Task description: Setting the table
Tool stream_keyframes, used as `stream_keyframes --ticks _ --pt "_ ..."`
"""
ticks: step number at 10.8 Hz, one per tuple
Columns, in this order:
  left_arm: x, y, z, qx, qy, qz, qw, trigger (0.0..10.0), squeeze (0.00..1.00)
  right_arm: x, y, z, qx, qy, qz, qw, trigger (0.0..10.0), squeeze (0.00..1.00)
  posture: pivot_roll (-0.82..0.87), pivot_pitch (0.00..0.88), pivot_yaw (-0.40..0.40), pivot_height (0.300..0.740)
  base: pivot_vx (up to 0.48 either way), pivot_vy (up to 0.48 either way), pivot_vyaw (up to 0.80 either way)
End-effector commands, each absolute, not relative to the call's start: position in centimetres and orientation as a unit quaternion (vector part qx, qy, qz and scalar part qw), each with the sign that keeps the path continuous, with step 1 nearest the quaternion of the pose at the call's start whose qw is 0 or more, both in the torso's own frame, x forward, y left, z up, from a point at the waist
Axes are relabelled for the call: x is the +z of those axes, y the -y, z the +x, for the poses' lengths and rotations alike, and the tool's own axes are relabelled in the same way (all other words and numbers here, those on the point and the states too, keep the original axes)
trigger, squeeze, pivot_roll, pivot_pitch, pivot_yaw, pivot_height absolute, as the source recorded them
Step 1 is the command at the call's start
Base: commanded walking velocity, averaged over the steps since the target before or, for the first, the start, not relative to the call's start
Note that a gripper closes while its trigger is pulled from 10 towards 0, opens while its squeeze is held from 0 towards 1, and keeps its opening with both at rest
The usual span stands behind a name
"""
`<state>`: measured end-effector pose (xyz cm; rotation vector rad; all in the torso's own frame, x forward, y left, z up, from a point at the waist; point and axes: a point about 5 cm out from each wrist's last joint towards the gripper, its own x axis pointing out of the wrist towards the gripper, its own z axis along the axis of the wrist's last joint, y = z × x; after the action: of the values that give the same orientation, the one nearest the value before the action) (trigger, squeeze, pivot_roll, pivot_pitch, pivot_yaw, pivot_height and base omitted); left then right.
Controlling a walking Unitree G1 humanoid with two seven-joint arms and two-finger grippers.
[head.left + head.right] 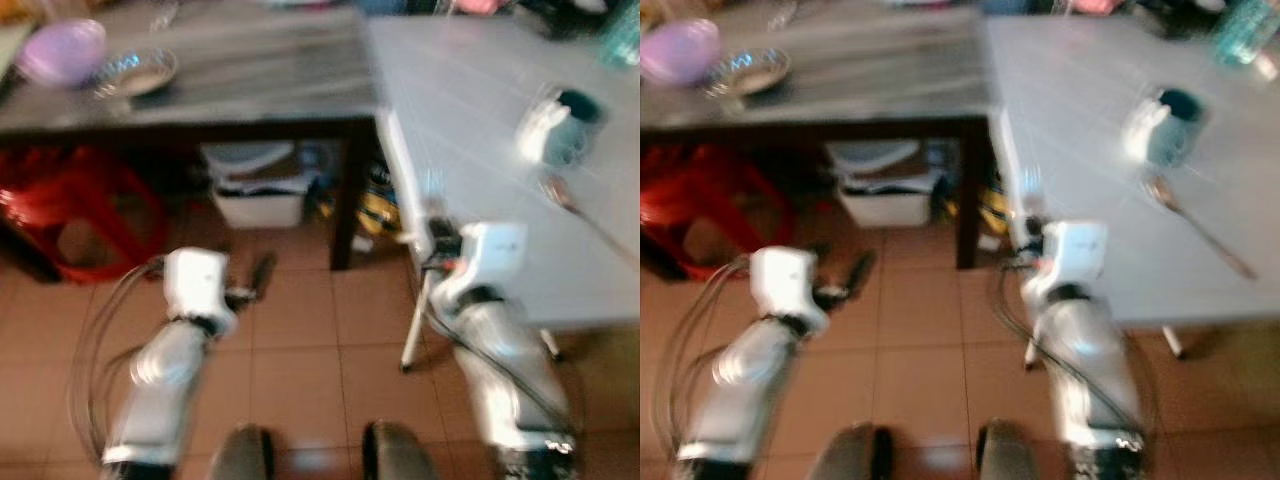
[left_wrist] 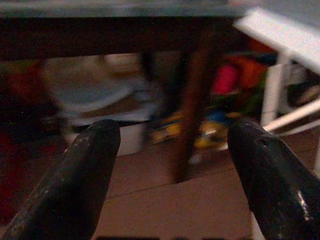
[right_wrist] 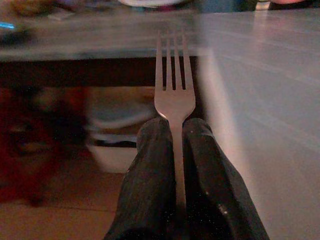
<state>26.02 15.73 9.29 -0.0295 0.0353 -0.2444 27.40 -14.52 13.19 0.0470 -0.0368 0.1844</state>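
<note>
Pinching a silver fork (image 3: 174,97) between its 2 black fingers (image 3: 150,170), the right gripper (image 3: 175,125) holds it tines-forward at the left edge of the white table (image 1: 470,120). The fingers are pressed tight against the fork's handle, 1 on each side, and the 4 tines stick out past the fingertips. From the head camera, which is blurred, the fork (image 1: 434,190) rises just beside the white table's left edge, above the right wrist.

On the white table stand a teal cup (image 1: 572,125) with something white against its side, and near it a spoon (image 1: 1195,228) lying on the tabletop, well apart from the fork. Left of the white table, touching it, is a dark table (image 1: 200,80) carrying a purple bowl (image 1: 62,50) and a metal dish (image 1: 135,72).

The left gripper (image 2: 172,145) hangs at about table height over the brown tiled floor (image 1: 300,350) left of the white table, its 2 fingers (image 2: 85,170) spread wide apart and holding nothing. Under the dark table sit a white bin (image 1: 255,185) and a red stool (image 1: 80,215).
</note>
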Motion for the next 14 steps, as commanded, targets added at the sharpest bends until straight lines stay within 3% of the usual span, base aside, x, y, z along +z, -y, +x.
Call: stream_keyframes --ticks 1,4,12,14 --pt "9.1 -15.5 25.9 -0.121 -0.019 -0.014 0.992 10.0 0.0 12.8 15.3 27.3 0.08 0.01 0.02 0.997 10.0 0.0 -0.08 0.16 0.033 0.74 0.0 0.469 0.0" --pt "9.3 -15.1 25.9 -0.126 -0.01 -0.018 0.992 10.0 0.0 13.2 15.3 27.5 0.074 0.02 0.018 0.997 10.0 0.0 -0.09 0.154 0.038 0.74 0.241 0.351 0.0" --pt "10.2 -14.2 26.4 -0.133 0.01 -0.038 0.99 10.0 0.0 14.3 15.3 28.2 0.076 0.046 0.002 0.996 10.0 0.0 -0.09 0.158 0.044 0.74 0.466 0.0 0.0" --pt "10.4 -14.2 26.6 -0.128 0.014 -0.035 0.991 10.0 0.0 14.4 15.2 28.3 0.073 0.048 0.003 0.996 10.0 0.0 -0.09 0.157 0.047 0.74 0.388 0.283 0.74"
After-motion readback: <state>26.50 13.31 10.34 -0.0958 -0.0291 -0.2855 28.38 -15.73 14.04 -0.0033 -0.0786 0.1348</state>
